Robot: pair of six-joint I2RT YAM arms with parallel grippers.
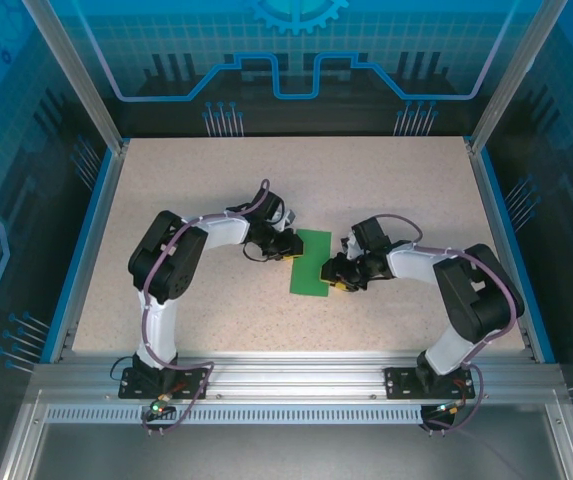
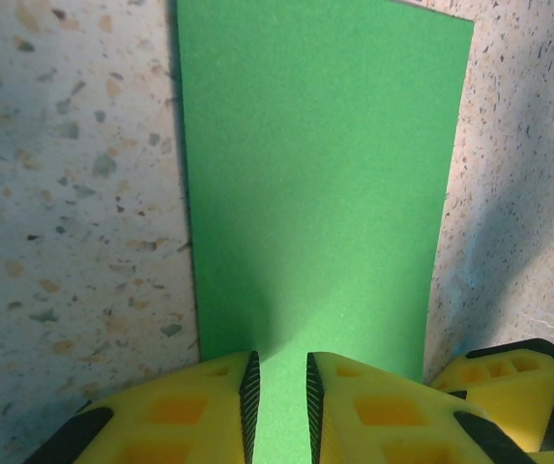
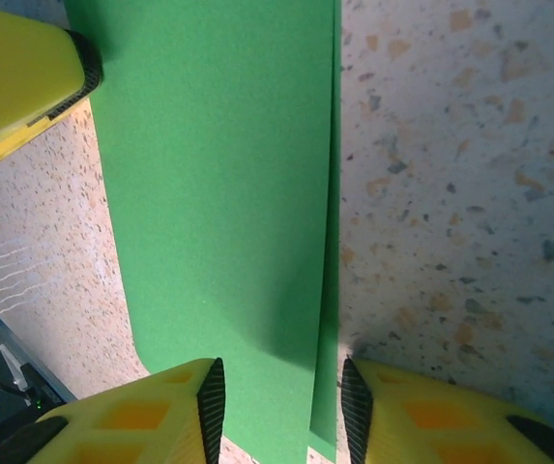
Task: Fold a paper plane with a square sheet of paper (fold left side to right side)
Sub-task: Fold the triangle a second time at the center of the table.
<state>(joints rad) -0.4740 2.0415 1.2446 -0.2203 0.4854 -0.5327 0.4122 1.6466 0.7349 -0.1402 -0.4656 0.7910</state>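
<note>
Top external: left arm (image 1: 171, 265) rises from its base, elbow bent, forearm reaching inward to the middle of the table (image 1: 386, 190). Right arm (image 1: 471, 290) mirrors it, elbow out, forearm pointing in toward the left. The two wrists face each other across the square sheet of paper (image 1: 311, 262). The sheet lies flat mid-table as a narrow green rectangle, long side running away from the bases, slightly tilted.

Left gripper (image 1: 286, 245) sits at the sheet's far left edge, right gripper (image 1: 338, 275) at its near right edge.

Left wrist: left gripper (image 2: 282, 387) jaws stand nearly together, a thin gap with green showing through. The tips are over the paper (image 2: 315, 174); can't tell if they pinch it.

Right wrist: right gripper (image 3: 281, 387) jaws stand partly apart, straddling the sheet's (image 3: 218, 174) long edge, one finger over the green, one over bare table. Two layers show at that edge, slightly offset. Nothing gripped.
</note>
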